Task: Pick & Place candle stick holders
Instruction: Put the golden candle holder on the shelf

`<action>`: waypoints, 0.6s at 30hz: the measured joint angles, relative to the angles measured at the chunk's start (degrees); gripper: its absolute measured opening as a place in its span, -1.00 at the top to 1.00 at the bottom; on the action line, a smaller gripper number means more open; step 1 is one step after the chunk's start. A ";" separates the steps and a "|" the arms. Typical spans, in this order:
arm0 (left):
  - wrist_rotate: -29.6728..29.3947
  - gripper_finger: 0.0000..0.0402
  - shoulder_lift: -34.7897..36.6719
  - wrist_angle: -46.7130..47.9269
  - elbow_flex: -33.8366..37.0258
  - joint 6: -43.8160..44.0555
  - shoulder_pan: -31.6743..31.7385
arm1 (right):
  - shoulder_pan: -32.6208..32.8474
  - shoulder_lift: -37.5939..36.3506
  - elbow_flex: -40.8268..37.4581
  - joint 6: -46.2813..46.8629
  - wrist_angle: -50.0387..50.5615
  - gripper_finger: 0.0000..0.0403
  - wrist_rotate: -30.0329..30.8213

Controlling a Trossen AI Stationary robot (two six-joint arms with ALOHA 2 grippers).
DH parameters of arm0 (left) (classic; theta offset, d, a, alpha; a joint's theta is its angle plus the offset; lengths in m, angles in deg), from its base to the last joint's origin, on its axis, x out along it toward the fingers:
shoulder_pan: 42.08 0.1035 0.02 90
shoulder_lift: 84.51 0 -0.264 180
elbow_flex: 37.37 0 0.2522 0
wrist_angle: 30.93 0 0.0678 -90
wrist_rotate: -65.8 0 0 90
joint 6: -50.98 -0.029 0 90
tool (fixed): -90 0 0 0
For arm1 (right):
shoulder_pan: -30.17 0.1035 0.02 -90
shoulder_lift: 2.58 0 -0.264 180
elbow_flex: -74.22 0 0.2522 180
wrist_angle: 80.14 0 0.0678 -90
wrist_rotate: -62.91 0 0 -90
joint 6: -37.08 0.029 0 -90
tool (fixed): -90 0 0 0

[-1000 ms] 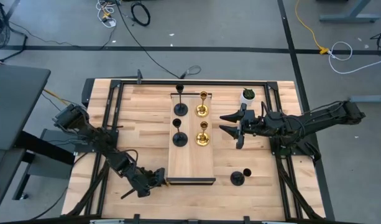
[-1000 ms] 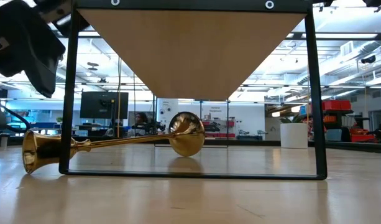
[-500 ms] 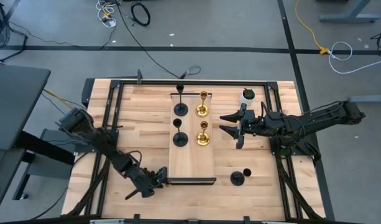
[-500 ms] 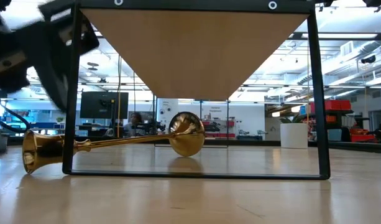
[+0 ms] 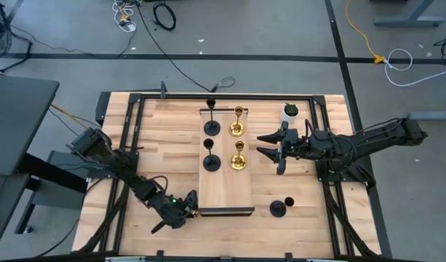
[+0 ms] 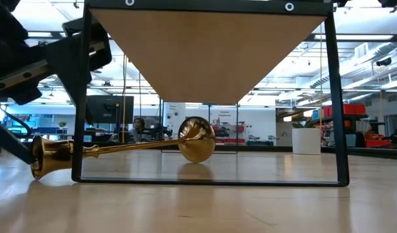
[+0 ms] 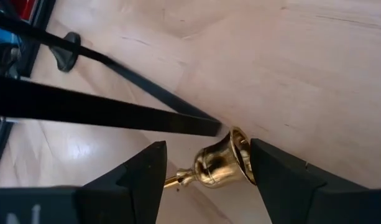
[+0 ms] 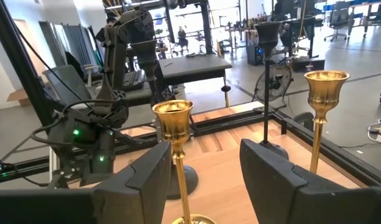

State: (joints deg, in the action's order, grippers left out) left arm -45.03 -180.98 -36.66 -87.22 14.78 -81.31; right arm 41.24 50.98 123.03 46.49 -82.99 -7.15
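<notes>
A gold candle stick holder (image 6: 120,148) lies on its side on the table under a raised wooden board (image 5: 224,182), hidden from above. My left gripper (image 5: 183,207) is open at the board's near left corner, its fingers on either side of the holder's cup (image 7: 224,163). Two black holders (image 5: 210,128) (image 5: 209,161) and two gold ones (image 5: 237,129) (image 5: 237,161) stand on the board. One black holder (image 5: 281,207) stands on the table. My right gripper (image 5: 263,144) is open and empty, right of the board. My left gripper comes in low and slanting down from the table's left. One finger (image 7: 274,180) lies next to the cup's rim (image 7: 242,155); I cannot tell whether it touches. In the low view the gripper (image 6: 75,45) overlaps the board frame's left leg (image 6: 88,97).
A white pot with a green plant (image 5: 290,111) stands at the far right. A black frame (image 5: 135,109) runs around the table. The board's black legs (image 6: 340,97) stand around the lying holder. Bare wood lies near the front edge.
My left gripper has gone toward the table's right edge, up to the board's near left corner, and now shows beside the frame's left leg. The board's frame and the lying gold holder have both slid a little to the right in the low view.
</notes>
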 joint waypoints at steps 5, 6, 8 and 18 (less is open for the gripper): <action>2.01 -0.15 0.00 1.54 -0.02 4.56 0.29 | 0.00 0.00 0.00 0.00 -0.01 0.05 0.00; 2.53 -0.15 0.00 1.91 -0.02 5.60 0.29 | 0.00 0.00 0.00 0.00 -0.03 0.05 0.00; 2.97 -0.15 0.00 2.95 -0.02 6.65 0.29 | 0.00 0.00 0.00 0.00 -0.04 0.05 0.02; 3.20 -0.15 0.00 3.43 -0.02 10.36 1.50 | -0.01 0.00 0.00 0.26 -0.10 0.05 0.02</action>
State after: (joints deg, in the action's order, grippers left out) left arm -41.83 -180.98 -33.23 -87.25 25.13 -79.80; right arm 41.24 50.98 123.03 46.74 -83.09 -7.13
